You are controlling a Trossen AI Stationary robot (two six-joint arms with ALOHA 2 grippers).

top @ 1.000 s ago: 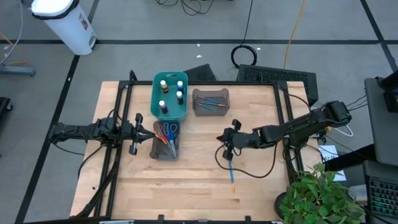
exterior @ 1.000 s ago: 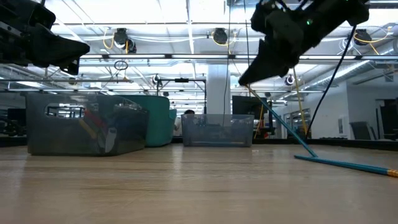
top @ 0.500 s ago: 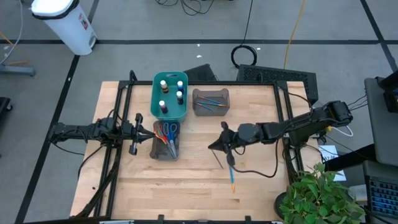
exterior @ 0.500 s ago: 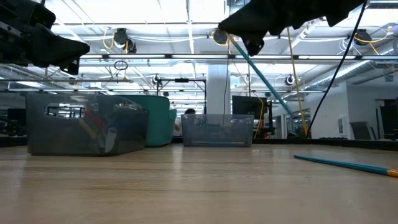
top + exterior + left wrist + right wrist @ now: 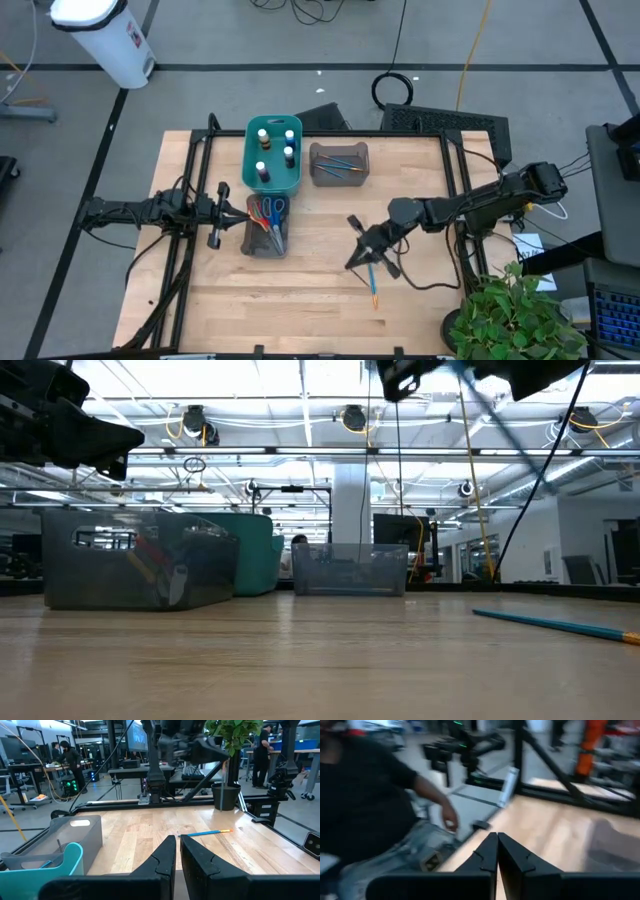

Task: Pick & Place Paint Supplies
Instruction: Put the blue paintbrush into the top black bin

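Teal bin (image 5: 273, 152) holds white-capped paint bottles (image 5: 263, 133). Grey bin (image 5: 265, 227) holds scissors (image 5: 266, 211); another grey bin (image 5: 339, 164) holds brushes (image 5: 341, 162). Blue brush (image 5: 372, 283) lies on desk (image 5: 300, 290). Both pincers (image 5: 216, 213) (image 5: 366, 251) closed, right one holding a brush. No legible writing.

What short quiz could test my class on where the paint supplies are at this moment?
1. True or false: the scissors lie in the teal bin.
2. The right gripper, raised above the table, is shut on: A) a brush; B) a paint bottle; C) nothing.
3. Fill in: the white-capped paint bottles stand in the ___ bin.

Key: 1 false, they lie in a grey bin; 2 A; 3 teal.
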